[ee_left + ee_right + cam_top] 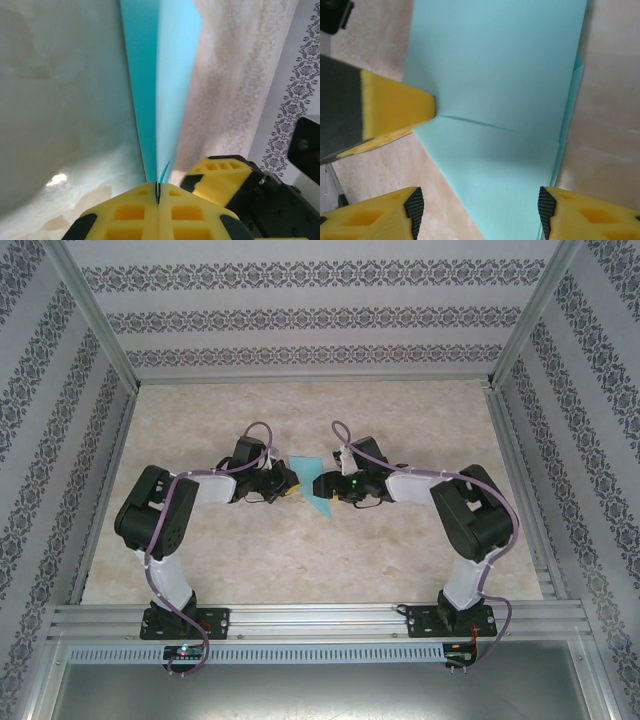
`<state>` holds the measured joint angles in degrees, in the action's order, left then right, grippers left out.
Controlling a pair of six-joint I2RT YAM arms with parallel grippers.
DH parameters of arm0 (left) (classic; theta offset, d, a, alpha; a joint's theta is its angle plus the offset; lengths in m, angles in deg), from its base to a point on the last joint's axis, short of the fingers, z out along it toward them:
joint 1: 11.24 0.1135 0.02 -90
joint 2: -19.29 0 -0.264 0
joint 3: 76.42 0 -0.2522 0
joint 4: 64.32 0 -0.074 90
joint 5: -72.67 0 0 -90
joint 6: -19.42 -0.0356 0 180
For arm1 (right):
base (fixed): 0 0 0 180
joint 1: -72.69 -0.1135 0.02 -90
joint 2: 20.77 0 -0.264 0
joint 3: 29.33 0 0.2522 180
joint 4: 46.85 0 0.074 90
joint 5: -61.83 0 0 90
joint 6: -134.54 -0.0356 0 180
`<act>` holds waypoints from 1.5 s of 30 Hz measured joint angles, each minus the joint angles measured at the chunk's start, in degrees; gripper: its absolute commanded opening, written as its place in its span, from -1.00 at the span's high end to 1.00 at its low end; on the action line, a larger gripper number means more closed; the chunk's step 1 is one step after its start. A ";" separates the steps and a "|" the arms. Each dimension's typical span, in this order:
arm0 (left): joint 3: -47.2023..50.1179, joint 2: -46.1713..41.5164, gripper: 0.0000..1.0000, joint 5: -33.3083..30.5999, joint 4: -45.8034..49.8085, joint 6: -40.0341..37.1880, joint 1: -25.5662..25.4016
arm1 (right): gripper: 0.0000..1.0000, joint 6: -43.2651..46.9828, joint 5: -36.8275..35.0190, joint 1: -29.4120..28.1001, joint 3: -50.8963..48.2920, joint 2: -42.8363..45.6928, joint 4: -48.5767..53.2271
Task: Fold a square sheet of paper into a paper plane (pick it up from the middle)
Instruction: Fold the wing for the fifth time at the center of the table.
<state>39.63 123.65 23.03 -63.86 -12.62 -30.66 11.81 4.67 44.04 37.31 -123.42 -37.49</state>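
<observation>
The turquoise paper sheet, already partly folded, is seen between the 2 grippers over the middle of the table. The left gripper is clenched on it. In the left wrist view its yellow fingertips are pressed together with the paper's edge nipped between them, and 2 layers rise from the pinch. The right gripper is released. In the right wrist view its fingertips stand wide apart on either side of the sheet's narrow lower end, and no contact with the paper can be made out.

The sheet is therefore judged to be carried by 1 small pinch at its edge, and several failures are considered possible:

- **Crooked crease:** The thin paper could sag or swing about that pinch. A closing right gripper would then meet it off the intended line, and a crooked crease would be set.
- **Tearing:** A short wrinkle is seen running from the left fingertips into the sheet. If the pinch is pulled or twisted, that wrinkle could be deepened or the paper torn.
- **Layers spreading:** The layers at the far edge are seen slightly out of register, and they could be spread further if the sheet is dragged.
- **Finger collision:** The 2 grippers are very close together, so their fingers could be knocked together by a small misjudged approach.

Whether the sheet touches the table cannot be told.
</observation>
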 measured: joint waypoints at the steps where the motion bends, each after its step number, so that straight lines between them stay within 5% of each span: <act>1: 0.26 -0.59 0.88 -0.26 0.07 0.00 -0.09 | -0.39 0.92 -1.07 -0.11 -0.92 1.42 -0.39; 17: 8.35 -12.72 0.89 -8.57 2.60 5.44 -0.42 | -0.38 23.85 -27.56 -13.88 -10.56 10.75 -15.21; 30: 9.33 -24.55 0.84 -18.23 9.40 7.26 -0.42 | -0.36 30.91 -29.35 -15.39 -8.83 10.45 -19.37; 45: 8.66 -16.31 0.81 -16.44 9.94 7.72 -0.42 | -0.31 38.69 -25.03 -18.58 -7.45 2.89 -22.58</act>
<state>48.28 107.34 6.59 -53.92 -4.91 -31.08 50.50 -20.36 25.47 29.86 -120.54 -60.07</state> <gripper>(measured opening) 0.093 0.664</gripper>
